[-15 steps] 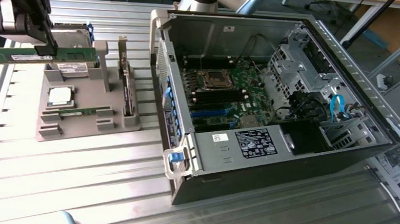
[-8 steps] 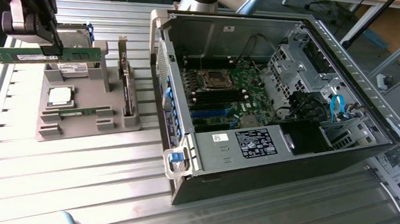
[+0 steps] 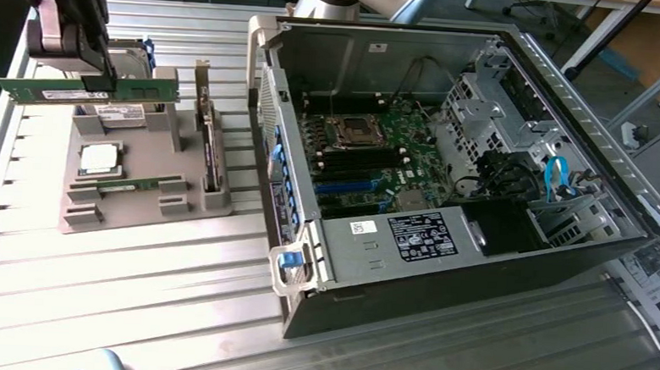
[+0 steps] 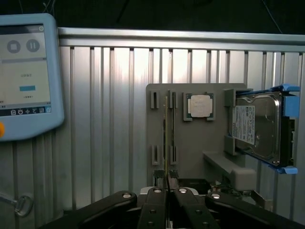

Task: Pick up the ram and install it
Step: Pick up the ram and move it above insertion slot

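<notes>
Above the ribbed metal table [image 3: 133, 268], the gripper [image 3: 98, 81] hangs downward; jaws pinching the ram [image 3: 145, 88] level.

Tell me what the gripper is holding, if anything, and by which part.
The gripper holds the ram, pinched near the middle of its upper long edge.

Thin, narrow green circuit-board RAM stick [image 3: 143, 88] with small dark chips and a pale label. Lifted, long edge roughly level, broad face toward the exterior view. Pinched near mid-length between the closed fingers of the black gripper [image 3: 101, 80]. Located far left in the exterior view, just above the grey holder block [image 3: 136, 213].
</notes>
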Action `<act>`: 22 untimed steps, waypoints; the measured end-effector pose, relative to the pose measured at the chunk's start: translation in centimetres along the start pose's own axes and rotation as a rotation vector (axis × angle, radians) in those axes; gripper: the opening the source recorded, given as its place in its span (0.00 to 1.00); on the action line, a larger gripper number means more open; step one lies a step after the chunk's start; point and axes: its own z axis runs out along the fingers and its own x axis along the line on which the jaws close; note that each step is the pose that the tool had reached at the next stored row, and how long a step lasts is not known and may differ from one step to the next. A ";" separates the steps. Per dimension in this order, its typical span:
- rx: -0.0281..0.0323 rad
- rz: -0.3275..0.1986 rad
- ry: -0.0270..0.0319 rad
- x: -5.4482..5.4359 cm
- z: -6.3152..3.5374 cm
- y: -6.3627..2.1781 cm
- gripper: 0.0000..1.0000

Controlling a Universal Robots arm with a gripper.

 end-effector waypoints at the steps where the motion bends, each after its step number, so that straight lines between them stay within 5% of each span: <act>1: -0.0004 0.000 0.0000 0.0 0.00 -0.09 0.12; 22: -0.0057 0.000 -0.0001 0.0 0.00 -1.59 0.12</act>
